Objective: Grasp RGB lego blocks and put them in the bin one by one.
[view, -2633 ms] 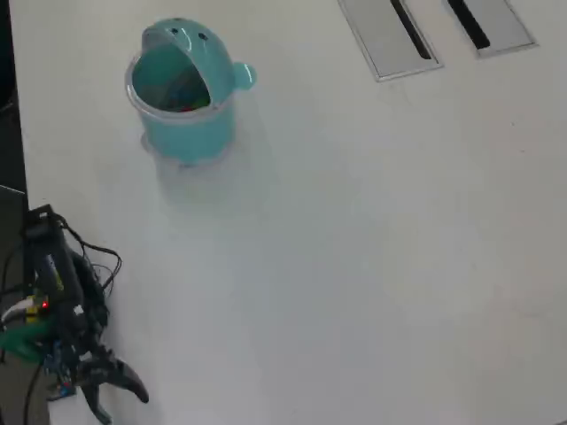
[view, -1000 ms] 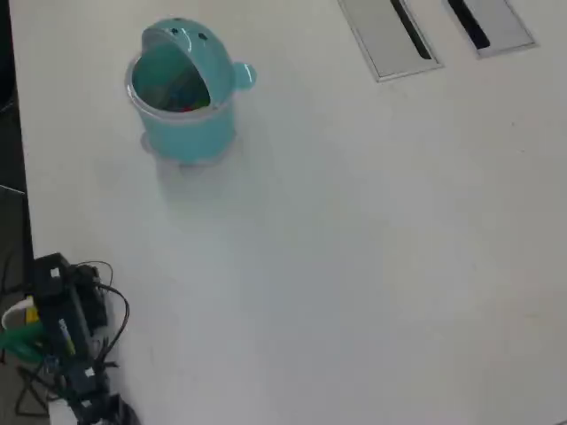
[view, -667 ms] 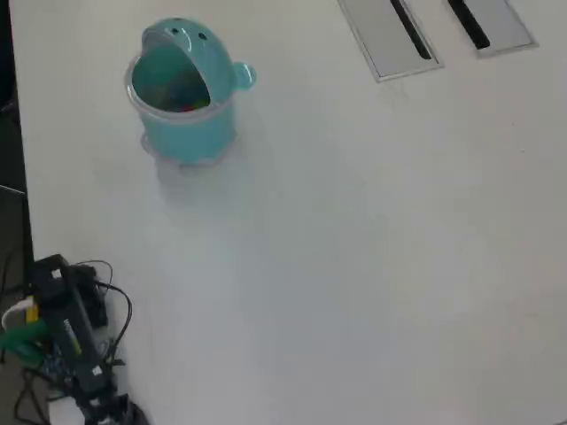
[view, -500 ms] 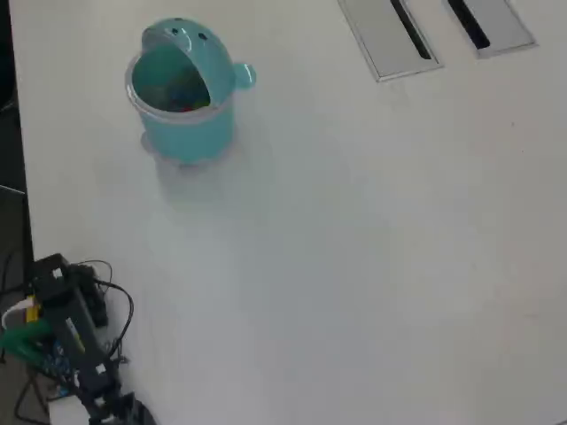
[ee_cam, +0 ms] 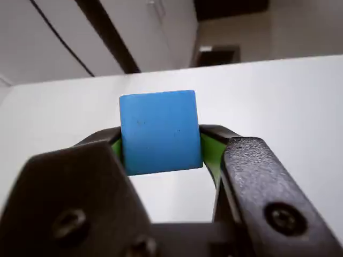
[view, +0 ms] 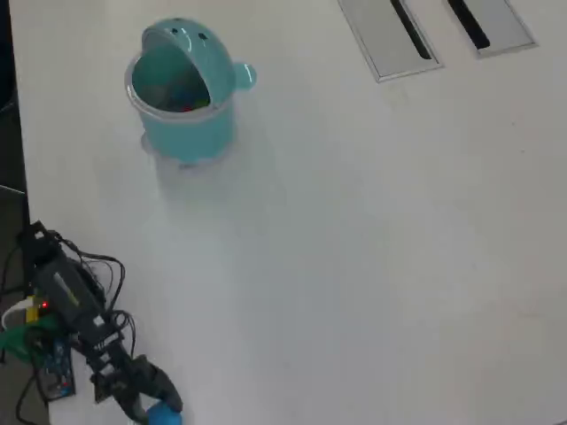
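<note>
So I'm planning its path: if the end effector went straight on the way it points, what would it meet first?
Likely nothing: the end effector, shut on the blue block, faces bare table. The bin sits well off that line.

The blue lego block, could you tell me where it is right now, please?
The blue lego block sits clamped between the gripper jaws at the bottom left of the overhead view, far from the bin at upper left.

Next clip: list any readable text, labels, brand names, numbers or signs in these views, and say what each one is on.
None can be read.
The blue block held in the claw has a plain face, no print.
The bin bears only two dark dots, no lettering.
The circuit board by the arm's base is too small and blurred for any marking to be read.
</note>
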